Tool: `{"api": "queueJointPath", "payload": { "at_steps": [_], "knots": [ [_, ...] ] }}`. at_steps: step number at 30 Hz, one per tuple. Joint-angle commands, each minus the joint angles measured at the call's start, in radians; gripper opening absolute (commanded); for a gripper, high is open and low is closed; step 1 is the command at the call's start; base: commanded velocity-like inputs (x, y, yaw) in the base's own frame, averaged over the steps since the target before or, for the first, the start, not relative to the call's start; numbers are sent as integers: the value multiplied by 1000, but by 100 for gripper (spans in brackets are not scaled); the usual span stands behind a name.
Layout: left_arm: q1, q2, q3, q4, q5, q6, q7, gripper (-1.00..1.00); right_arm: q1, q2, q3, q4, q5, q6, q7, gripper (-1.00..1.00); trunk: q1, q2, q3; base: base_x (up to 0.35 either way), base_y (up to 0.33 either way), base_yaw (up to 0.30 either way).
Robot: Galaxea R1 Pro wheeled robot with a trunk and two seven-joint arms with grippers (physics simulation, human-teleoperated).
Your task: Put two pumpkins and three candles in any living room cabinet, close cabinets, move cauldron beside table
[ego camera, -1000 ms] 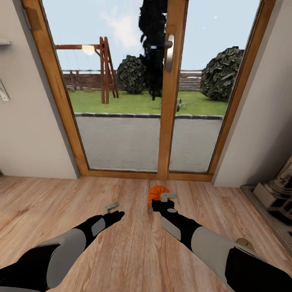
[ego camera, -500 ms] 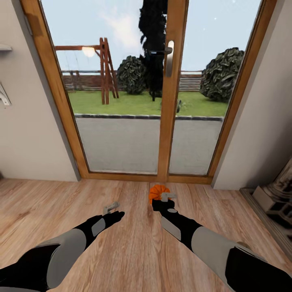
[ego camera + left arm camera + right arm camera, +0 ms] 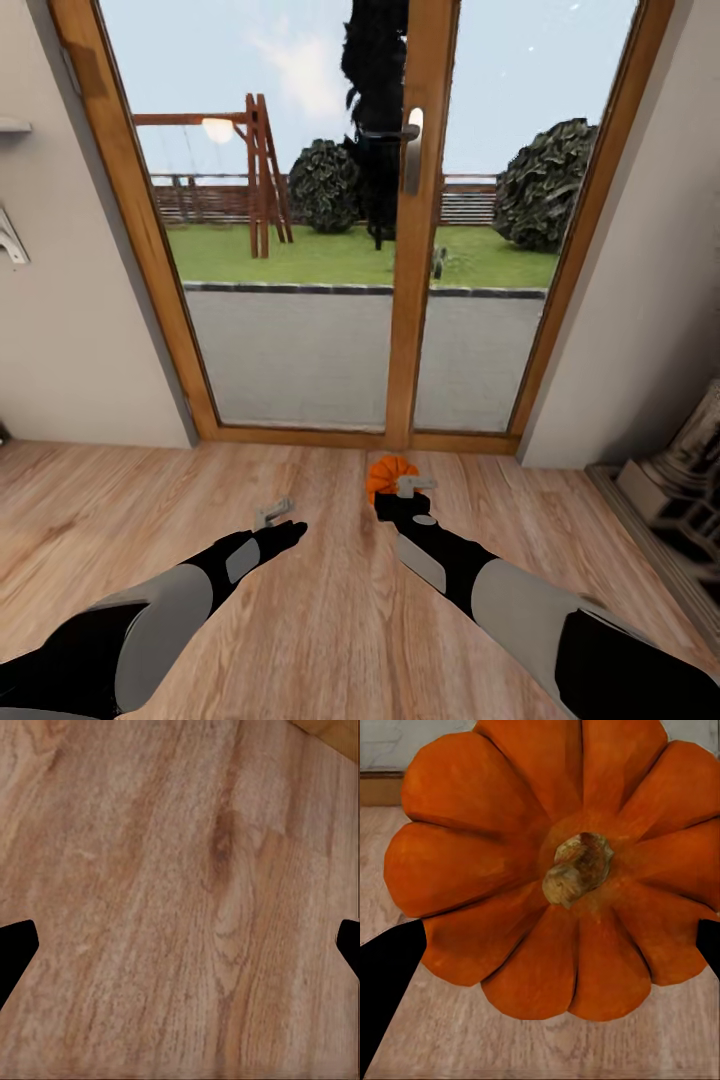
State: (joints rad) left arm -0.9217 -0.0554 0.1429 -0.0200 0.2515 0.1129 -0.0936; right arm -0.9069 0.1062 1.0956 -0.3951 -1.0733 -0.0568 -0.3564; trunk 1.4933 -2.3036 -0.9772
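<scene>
Underfoot, wood-plank floor (image 3: 330,620) before glazed doors (image 3: 300,300); right claw (image 3: 392,488) gripping pumpkin (image 3: 388,472), left claw (image 3: 274,513) spread, empty.

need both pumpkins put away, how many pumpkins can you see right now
1. The pumpkin sits between the fingers of the right gripper, above the wooden floor before the glass door. The second may be elsewhere.

Floor (image 3: 330,600): wood-grain planks in a warm brown tone. Ahead: a glazed double door (image 3: 300,330) in a wooden frame, with a metal lever handle (image 3: 410,150) on the centre stile. Plain beige walls (image 3: 70,330) flank the door on both sides. Daylight enters through the glass; outside are paving, lawn, shrubs and a wooden swing frame (image 3: 258,170). An ornate stone-coloured fixture (image 3: 680,490) stands at the right wall.
</scene>
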Motion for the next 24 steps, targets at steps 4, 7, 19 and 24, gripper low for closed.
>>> {"api": "queueJointPath", "payload": {
  "at_steps": [4, 7, 19, 24],
  "knots": [
    [0, -1, 7, -2, 3, 7, -2, 100, -1, 0, 9, 0, -10, -6, -4, -100, -1, 0, -1, -236, -201, 0],
    [0, -3, 8, -2, 3, 8, -3, 100, -1, 0, 9, -1, -10, -6, -4, -100, -1, 0, -1, -241, -205, 0],
    [0, -7, 8, -2, 3, 8, -7, 100, -1, 0, 9, 1, -10, -6, -4, -100, -1, 0, -1, -248, -203, 0],
    [0, -7, 8, -2, 3, 8, -8, 100, 0, 0, 9, 1, -10, -6, -4, -100, -1, 0, -1, -273, -185, 0]
  ]
}}
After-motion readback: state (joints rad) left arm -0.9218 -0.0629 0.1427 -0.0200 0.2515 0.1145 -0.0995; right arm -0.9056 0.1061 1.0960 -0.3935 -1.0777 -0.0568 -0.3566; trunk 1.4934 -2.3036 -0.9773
